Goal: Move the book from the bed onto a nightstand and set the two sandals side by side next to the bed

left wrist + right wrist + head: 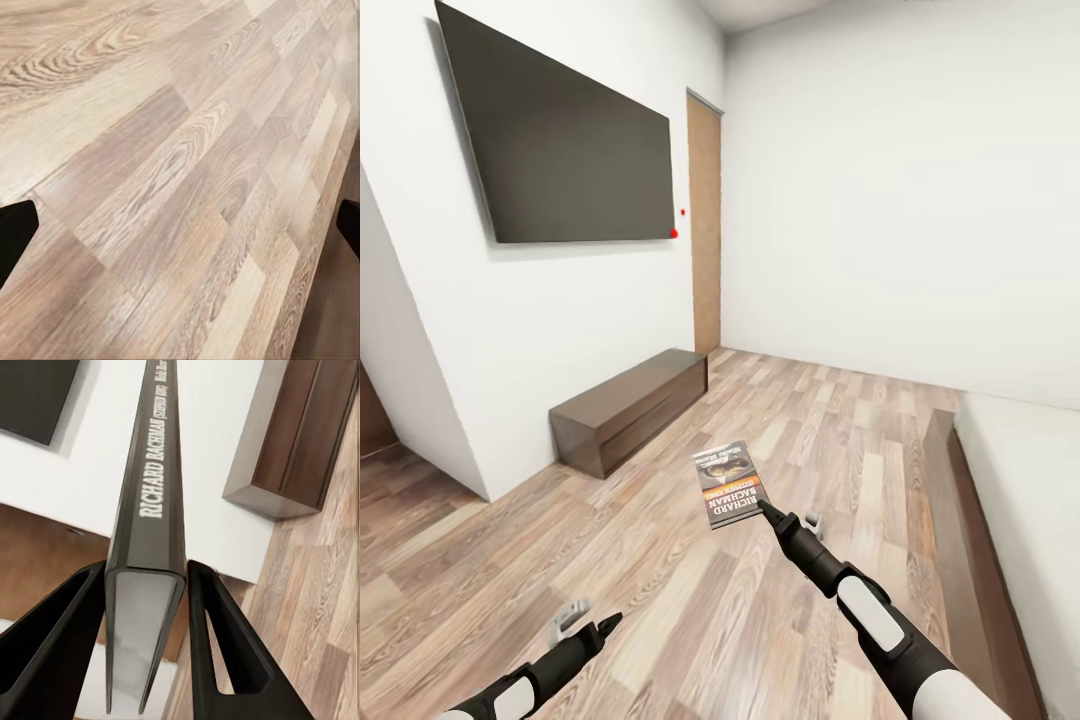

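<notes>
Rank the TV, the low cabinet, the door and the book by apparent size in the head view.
1. TV, largest.
2. Low cabinet.
3. Door, a narrow slanted strip.
4. Book, smallest, though nearest the camera, in the right gripper.

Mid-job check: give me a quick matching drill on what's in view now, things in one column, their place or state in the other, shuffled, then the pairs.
Things:
1. book
2. left pincer
3. dark screen
4. low brown cabinet

Place or state:
A. mounted on the white wall
B. standing on the wood floor against the wall
C. clamped in the right pincer, off the floor
D. open, holding nothing, over bare floor planks

Pairs: 1-C, 2-D, 3-A, 4-B
</notes>
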